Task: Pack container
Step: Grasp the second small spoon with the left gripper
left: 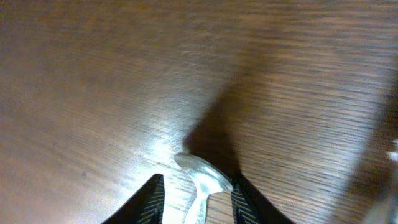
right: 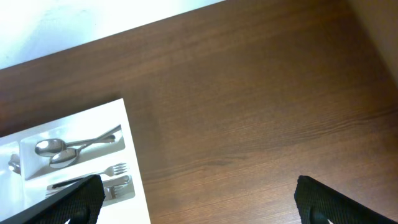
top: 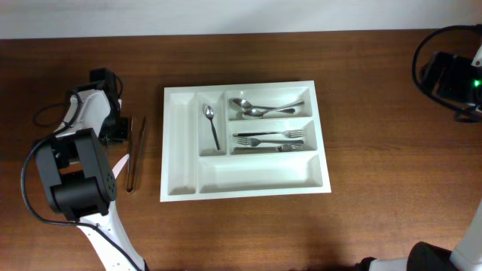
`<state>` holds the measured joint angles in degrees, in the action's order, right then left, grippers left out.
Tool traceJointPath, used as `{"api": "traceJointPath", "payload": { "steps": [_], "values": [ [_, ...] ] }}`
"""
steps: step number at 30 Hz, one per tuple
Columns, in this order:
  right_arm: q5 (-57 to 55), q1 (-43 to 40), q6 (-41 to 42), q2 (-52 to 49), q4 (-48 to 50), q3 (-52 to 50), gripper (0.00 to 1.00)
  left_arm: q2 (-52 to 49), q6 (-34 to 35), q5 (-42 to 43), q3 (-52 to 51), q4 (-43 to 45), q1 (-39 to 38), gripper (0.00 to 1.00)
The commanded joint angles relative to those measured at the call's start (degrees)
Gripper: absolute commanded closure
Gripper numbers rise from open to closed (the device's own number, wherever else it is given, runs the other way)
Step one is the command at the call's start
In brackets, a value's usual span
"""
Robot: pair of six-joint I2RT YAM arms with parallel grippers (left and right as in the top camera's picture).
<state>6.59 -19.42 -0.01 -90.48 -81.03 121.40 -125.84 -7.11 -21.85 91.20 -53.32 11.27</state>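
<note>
The bench [top: 361,113] is dark brown wood, its grain running left to right in the overhead view. Along its far edge lies a plain white strip [top: 226,15], which shows again as a pale band at the upper left of the right wrist view. A black cable [top: 416,64] loops over the bench's far right corner. Close up in the left wrist view, the wood carries a bright glare patch beside a dark shadow.

The desk [top: 392,165] is dark wood with visible grain and a soft sheen. The tray [top: 181,150] looks like smooth white plastic, and the spoons [top: 260,111] like polished metal.
</note>
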Motion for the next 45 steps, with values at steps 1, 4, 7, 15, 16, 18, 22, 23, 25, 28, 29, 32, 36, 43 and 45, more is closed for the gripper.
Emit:
{"api": "traceJointPath", "payload": {
  "steps": [1,4,7,15,16,18,22,23,25,28,29,32,36,43,45],
  "values": [
    [0.5,-0.2,-0.2,0.7,-0.1,0.5,0.01,-0.7,6.3,-3.3,-2.8,-0.1,-0.3,0.70],
    [0.5,-0.2,-0.2,0.7,-0.1,0.5,0.01,-0.7,7.6,-6.2,-3.9,0.7,-0.9,0.71],
    [0.5,-0.2,-0.2,0.8,-0.1,0.5,0.01,-0.7,7.6,-7.0,-4.7,1.8,-1.1,0.71],
    [0.5,-0.2,-0.2,0.8,-0.1,0.5,0.02,-0.8,11.0,-9.7,-5.9,4.9,-1.1,0.70],
    [0.5,-0.2,-0.2,0.7,-0.1,0.5,0.01,-0.8,11.5,-9.8,-5.9,5.2,-1.1,0.70],
    [0.5,-0.2,-0.2,0.7,-0.1,0.5,0.01,-0.8,12.3,-9.9,-6.0,6.1,-1.1,0.70],
    [0.5,-0.2,-0.2,0.7,-0.1,0.5,0.01,-0.8,12.3,-9.9,-6.0,7.3,-1.1,0.69],
    [0.5,-0.2,-0.2,0.7,-0.1,0.5,0.01,-0.8,12.3,-9.6,-6.0,7.5,-1.2,0.69],
    [0.5,-0.2,-0.2,0.8,-0.1,0.5,0.01,-0.8,12.3,-7.7,-6.0,7.7,-1.2,0.64],
    [0.5,-0.2,-0.2,0.8,-0.1,0.5,0.01,-0.8,12.5,-4.0,-6.0,8.0,-1.2,0.60],
    [0.5,-0.2,-0.2,0.7,-0.1,0.5,0.01,-0.8,13.4,-3.8,-6.0,8.0,-1.2,0.59],
    [0.5,-0.2,-0.2,0.7,-0.1,0.5,0.01,-0.8,15.5,-3.8,-6.0,7.9,-1.2,0.59],
    [0.5,-0.2,-0.2,0.7,-0.1,0.5,0.01,-0.8,18.1,-3.9,-6.1,7.5,-1.2,0.61],
    [0.5,-0.2,-0.2,0.7,-0.1,0.5,0.01,-0.8,19.1,-3.8,-6.1,9.8,-1.2,0.60],
    [0.5,-0.2,-0.2,0.7,-0.1,0.5,0.01,-0.8,19.1,-3.1,-6.1,11.2,-1.2,0.56]
  ]
}}
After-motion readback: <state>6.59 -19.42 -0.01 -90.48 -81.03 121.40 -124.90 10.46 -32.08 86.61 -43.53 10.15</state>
